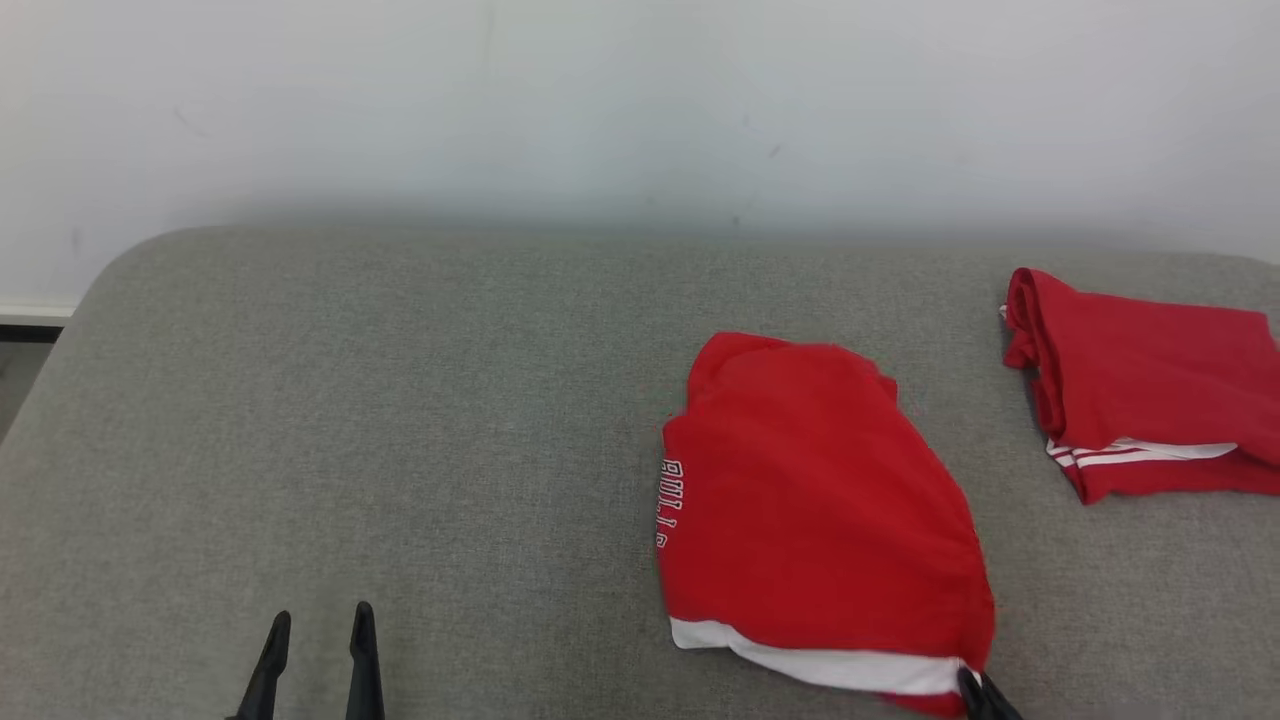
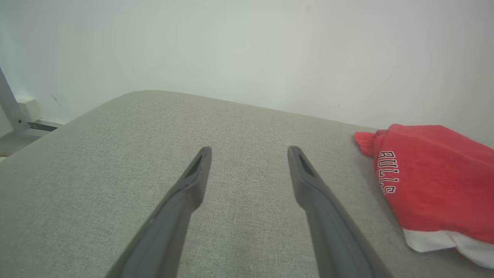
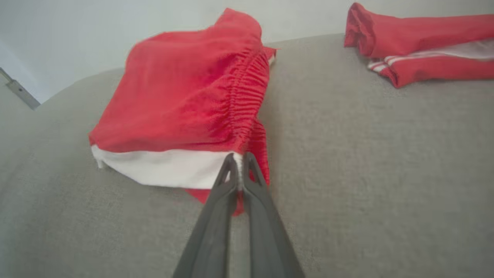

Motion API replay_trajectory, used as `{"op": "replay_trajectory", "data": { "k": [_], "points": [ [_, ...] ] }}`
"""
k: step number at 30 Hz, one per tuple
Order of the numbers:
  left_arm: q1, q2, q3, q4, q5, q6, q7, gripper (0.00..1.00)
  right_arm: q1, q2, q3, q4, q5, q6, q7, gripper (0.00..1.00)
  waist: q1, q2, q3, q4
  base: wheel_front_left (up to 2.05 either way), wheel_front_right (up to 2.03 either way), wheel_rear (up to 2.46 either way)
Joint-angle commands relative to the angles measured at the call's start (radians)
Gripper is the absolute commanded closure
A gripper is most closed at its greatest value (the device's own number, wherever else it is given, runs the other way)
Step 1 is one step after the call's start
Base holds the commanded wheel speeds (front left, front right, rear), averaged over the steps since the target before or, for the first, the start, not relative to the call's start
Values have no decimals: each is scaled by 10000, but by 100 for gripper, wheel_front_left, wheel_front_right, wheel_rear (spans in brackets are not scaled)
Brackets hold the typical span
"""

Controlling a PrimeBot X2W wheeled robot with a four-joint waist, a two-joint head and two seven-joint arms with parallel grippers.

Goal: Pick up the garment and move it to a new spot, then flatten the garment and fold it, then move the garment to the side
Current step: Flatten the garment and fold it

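Here, the left gripper point(image 1: 320, 612) hangs released over the grey woven fabric surface point(image 1: 400, 380). Right of centre lies the folded red garment with white hem point(image 1: 820, 500); the right gripper point(image 3: 239, 156) is clenched on its near white corner. Farther right lies a second folded red cloth point(image 1: 1140, 380), white-striped, apart.

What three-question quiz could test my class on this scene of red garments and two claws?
1. True or false: the left claw is shut on the Bulls shorts.
2. Where does the right claw pinch the shorts? A) a corner of the white band B) the lettering C) the far edge
3. Fill in: the second red garment lies on the grey cushion to the robot's ____ of the shorts.
Key: 1 false; 2 A; 3 right.
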Motion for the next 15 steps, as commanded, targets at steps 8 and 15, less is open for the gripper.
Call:
{"op": "replay_trajectory", "data": {
  "k": [8,15],
  "points": [
    [-109,3,-177,148,35,-56,-25,0,368,72,-504,1274,-639,-18,-11,100,0,-1,17,-303,0,0,0],
    [-24,2,-233,278,89,-110,-25,0,144,573,-1126,670,-694,-18,-15,0,0,-1,-175,-424,0,0,0]
  ]
}}
